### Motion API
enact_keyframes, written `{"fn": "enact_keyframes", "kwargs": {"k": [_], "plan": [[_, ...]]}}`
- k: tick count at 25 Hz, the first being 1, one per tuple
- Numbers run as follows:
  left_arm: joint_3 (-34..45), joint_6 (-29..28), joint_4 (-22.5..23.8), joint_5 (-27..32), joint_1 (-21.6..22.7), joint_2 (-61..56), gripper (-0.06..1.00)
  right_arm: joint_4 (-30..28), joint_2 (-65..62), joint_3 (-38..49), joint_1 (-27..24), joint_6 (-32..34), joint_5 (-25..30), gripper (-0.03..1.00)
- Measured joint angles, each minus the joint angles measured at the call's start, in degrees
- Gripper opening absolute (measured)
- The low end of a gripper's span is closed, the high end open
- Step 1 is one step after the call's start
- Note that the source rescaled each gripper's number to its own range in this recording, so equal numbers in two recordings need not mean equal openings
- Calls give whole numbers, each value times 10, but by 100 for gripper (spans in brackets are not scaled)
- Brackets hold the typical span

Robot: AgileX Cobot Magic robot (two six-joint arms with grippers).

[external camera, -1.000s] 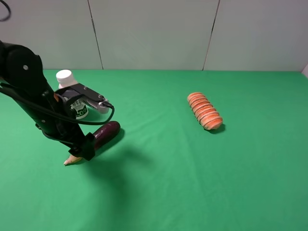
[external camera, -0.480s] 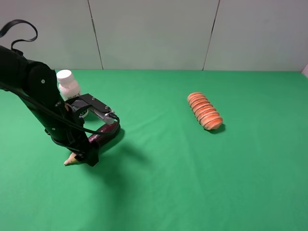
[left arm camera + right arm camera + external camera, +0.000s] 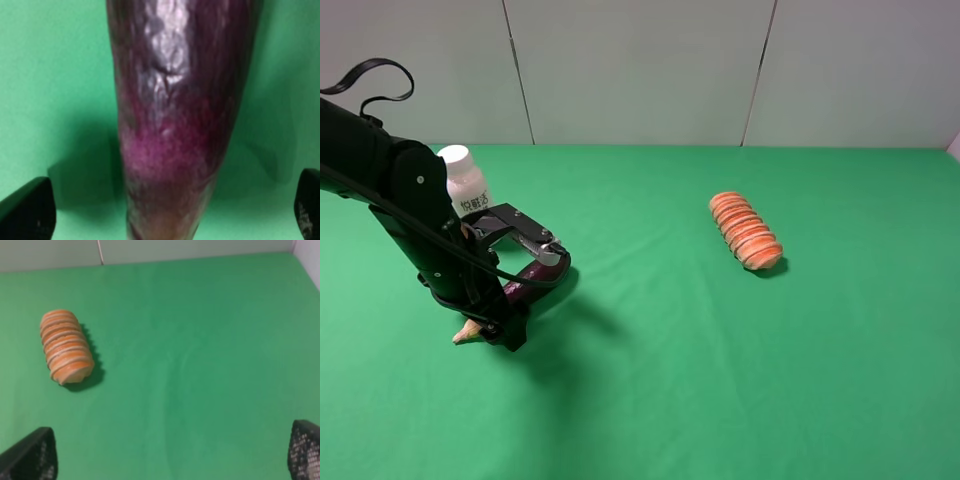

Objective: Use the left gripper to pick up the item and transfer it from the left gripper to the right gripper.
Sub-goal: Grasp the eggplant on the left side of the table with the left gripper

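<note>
Straddling the long purple eggplant [image 3: 175, 100] with the left gripper [image 3: 503, 327] spread wide, fingers clear of its sides. Lying flat on the green cloth [image 3: 720, 380] near the white bottle [image 3: 465, 185]. Spread just as wide and empty at the right gripper [image 3: 167, 455], overlooking the orange ridged loaf [image 3: 65, 345].

Glossy eggplant [image 3: 175, 100], matt cloth [image 3: 720, 380]

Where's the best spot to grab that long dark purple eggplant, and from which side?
Across the slimmer pinkish stretch near its pale tip, from above: the long dark purple eggplant lies flat on the green cloth, and the open left gripper straddles it there, clear on both sides.
</note>
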Motion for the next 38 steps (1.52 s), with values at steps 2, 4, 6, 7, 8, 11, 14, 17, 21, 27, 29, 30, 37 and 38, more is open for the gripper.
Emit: {"fn": "enact_keyframes", "kwargs": {"k": [2, 4, 6, 7, 8, 11, 14, 17, 21, 27, 29, 30, 37, 38], "plan": [[0, 0, 0, -3, 0, 0, 92, 0, 0, 0, 0, 0, 0, 100], [0, 0, 0, -3, 0, 0, 90, 0, 0, 0, 0, 0, 0, 100], [0, 0, 0, -3, 0, 0, 86, 0, 0, 0, 0, 0, 0, 100], [0, 0, 0, -3, 0, 0, 84, 0, 0, 0, 0, 0, 0, 100], [0, 0, 0, -3, 0, 0, 81, 0, 0, 0, 0, 0, 0, 100], [0, 0, 0, -2, 0, 0, 70, 0, 0, 0, 0, 0, 0, 100], [0, 2, 0, 3, 0, 0, 55, 0, 0, 0, 0, 0, 0, 100], [0, 2, 0, 4, 0, 0, 36, 0, 0, 0, 0, 0, 0, 100], [0, 2, 0, 4, 0, 0, 13, 0, 0, 0, 0, 0, 0, 100], [0, 3, 0, 4, 0, 0, 0, 0, 0, 0, 0, 0, 0, 100], [0, 3, 0, 4, 0, 0, 0, 0, 0, 0, 0, 0, 0, 100], [0, 3, 0, 4, 0, 0, 0, 0, 0, 0, 0, 0, 0, 100], [0, 3, 8, 4, 0, 0, 0, 0, 0, 0, 0, 0, 0, 100], [0, 3, 18, 4, 0, 0, 0, 0, 0, 0, 0, 0, 0, 100]]}}
